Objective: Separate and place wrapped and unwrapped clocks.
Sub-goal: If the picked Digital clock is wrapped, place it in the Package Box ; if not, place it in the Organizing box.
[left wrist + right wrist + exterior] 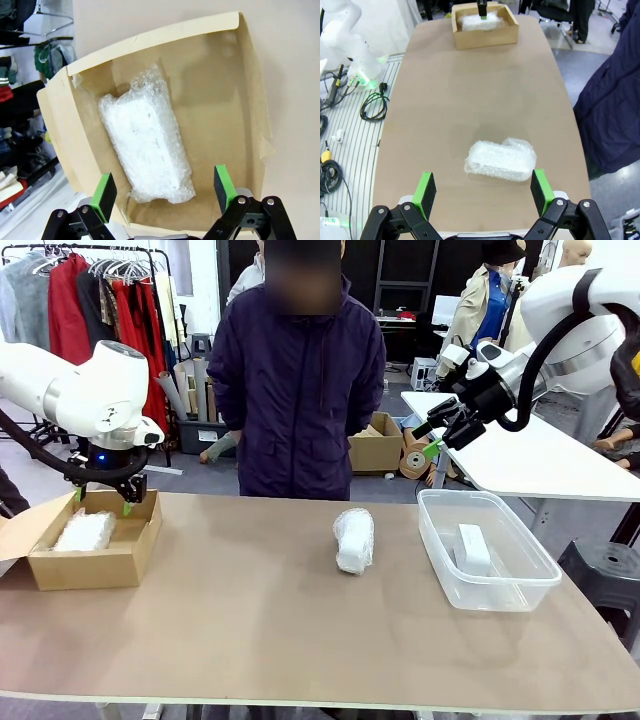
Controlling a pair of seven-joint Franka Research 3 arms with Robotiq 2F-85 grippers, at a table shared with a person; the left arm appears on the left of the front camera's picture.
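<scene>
Wrapped clock one (85,532), seen from the front, lies in the cardboard box (100,565) below my released left end effector (103,500). Wrapped clock two (353,539) sits on the desk (250,640), and the unwrapped clock (473,548) is in the clear tub (520,585). Left wrist adds bubble texture. Right wrist: my released right end effector (483,182) hangs high and to the right of wrapped clock two.

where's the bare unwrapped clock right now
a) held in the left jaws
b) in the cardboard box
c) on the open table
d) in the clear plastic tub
d: the bare white clock lies inside the clear plastic tub.
</scene>
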